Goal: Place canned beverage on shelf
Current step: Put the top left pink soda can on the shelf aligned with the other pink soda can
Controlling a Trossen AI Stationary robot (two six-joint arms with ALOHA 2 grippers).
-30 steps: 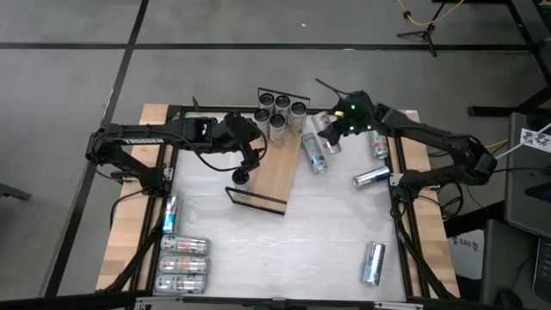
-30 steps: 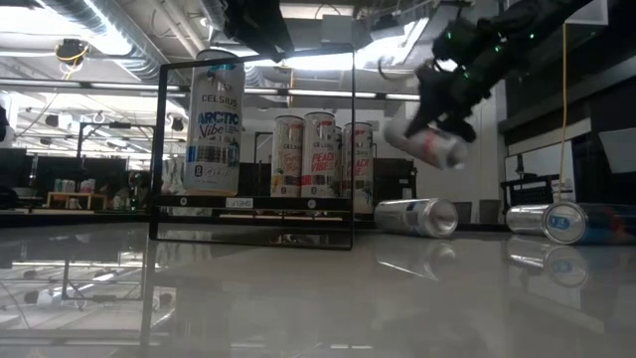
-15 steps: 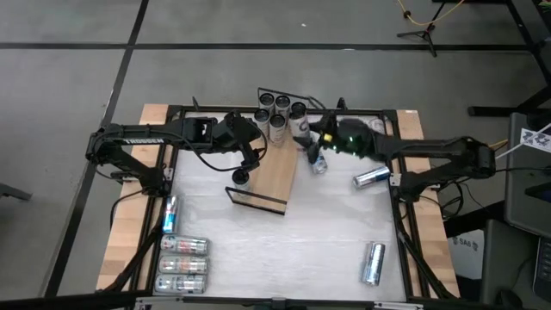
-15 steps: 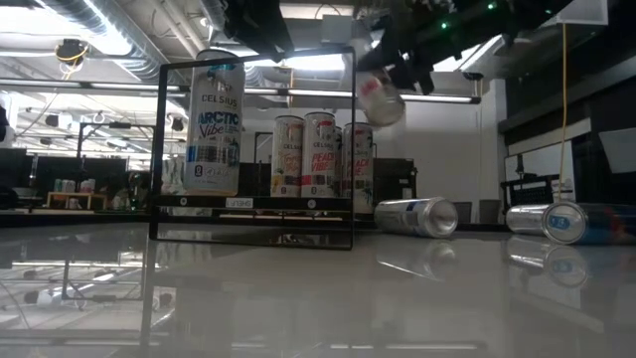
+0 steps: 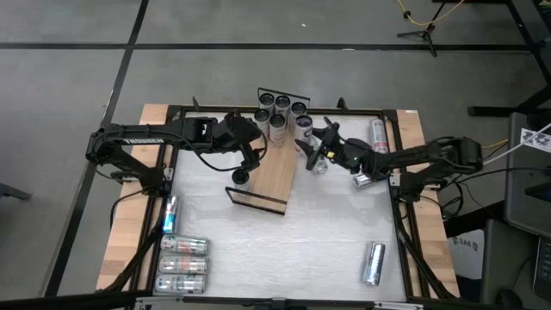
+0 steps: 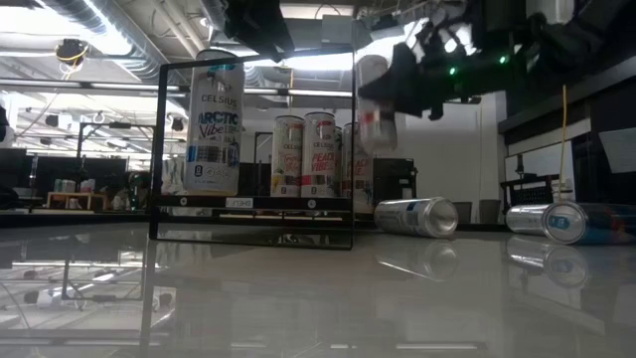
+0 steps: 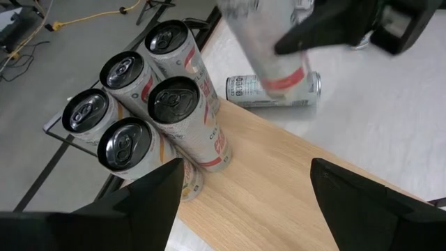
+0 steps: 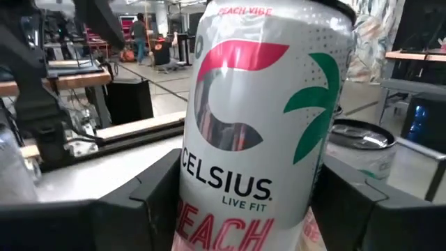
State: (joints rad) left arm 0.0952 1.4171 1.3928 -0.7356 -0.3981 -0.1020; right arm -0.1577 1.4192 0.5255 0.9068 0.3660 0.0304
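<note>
Can (image 5: 306, 140) — Celsius peach, clamped between the right claw (image 5: 312, 146) fingers, now upright. A second ago it hung tilted out over the table (image 5: 327, 241) toward 2 o'clock; it has swung in to the shelf (image 5: 275, 176) edge, just beside the standing cluster of cans (image 5: 277, 112) at 12 o'clock. Not yet on the board. Left claw (image 5: 245, 164) hovers wide, empty, over the shelf's 9 o'clock side. Judgement: only lowering and release remain.

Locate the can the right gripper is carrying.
The right gripper holds the can upright in the air at the shelf's right edge, beside the cluster of standing cans at its far end.
</note>
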